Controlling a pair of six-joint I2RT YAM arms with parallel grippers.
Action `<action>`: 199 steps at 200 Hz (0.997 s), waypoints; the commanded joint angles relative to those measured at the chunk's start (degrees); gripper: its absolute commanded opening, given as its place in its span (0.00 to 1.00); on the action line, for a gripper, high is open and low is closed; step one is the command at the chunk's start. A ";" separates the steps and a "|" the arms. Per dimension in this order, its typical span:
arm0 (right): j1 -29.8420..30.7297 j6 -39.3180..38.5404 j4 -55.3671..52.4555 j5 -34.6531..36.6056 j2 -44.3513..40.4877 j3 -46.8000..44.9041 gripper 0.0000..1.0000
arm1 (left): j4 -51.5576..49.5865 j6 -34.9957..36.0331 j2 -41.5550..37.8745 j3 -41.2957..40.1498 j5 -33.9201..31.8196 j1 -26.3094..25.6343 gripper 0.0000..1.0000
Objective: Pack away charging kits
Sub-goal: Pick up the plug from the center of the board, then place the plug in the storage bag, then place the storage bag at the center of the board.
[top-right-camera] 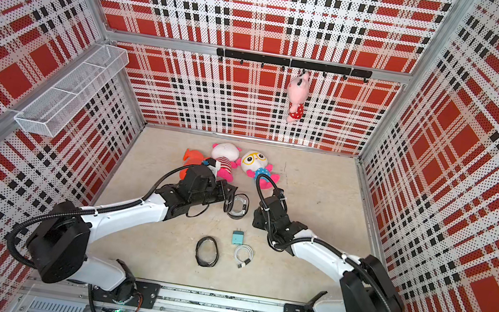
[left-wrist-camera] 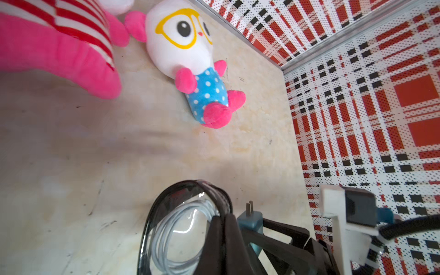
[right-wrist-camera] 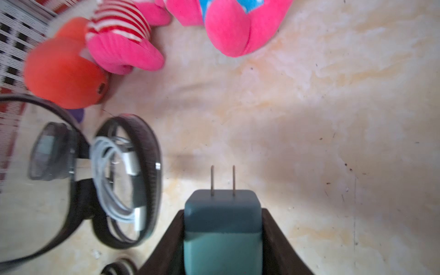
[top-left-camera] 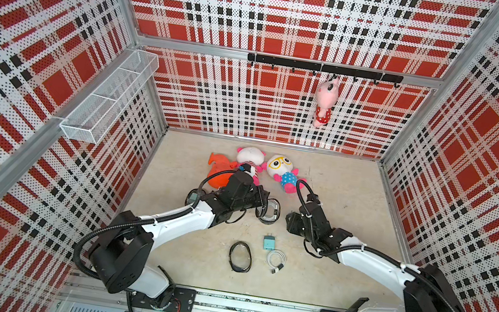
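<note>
Right gripper (top-left-camera: pixel 288 221), mid-frame in both top views, pinches 1 teal plug adapter (right-wrist-camera: pixel 222 228) beside the open case (left-wrist-camera: pixel 152 214) containing 1 coiled cable (left-wrist-camera: pixel 166 233); left gripper (left-wrist-camera: pixel 223 217) is pressed together on that case's rim.

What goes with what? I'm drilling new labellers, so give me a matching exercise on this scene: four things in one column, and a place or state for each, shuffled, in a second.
Things:
1. right gripper
2. plush in a red dotted dress
3. plush with yellow glasses
4. wire basket

Places or states:
A. lying on the table
B. hanging from the black hook rail
C. mounted on a side wall
D. shut on a teal adapter

Pairs: 1-D, 2-B, 3-A, 4-C.
</note>
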 commanded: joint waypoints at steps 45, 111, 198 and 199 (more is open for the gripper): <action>2.73 2.01 4.51 -2.00 -8.38 -0.99 0.10 | 6.96 -0.65 4.58 1.16 5.03 1.83 0.00; 2.85 1.21 7.02 -1.50 0.20 2.85 0.05 | 12.04 -6.26 8.65 1.01 9.63 3.44 0.00; -1.95 1.64 11.82 -2.41 8.98 2.78 0.02 | 22.28 -14.15 16.01 1.77 16.35 -0.22 0.00; -2.02 1.68 11.83 -2.45 9.01 2.71 0.02 | 22.25 -14.15 16.00 1.78 16.32 -0.32 0.00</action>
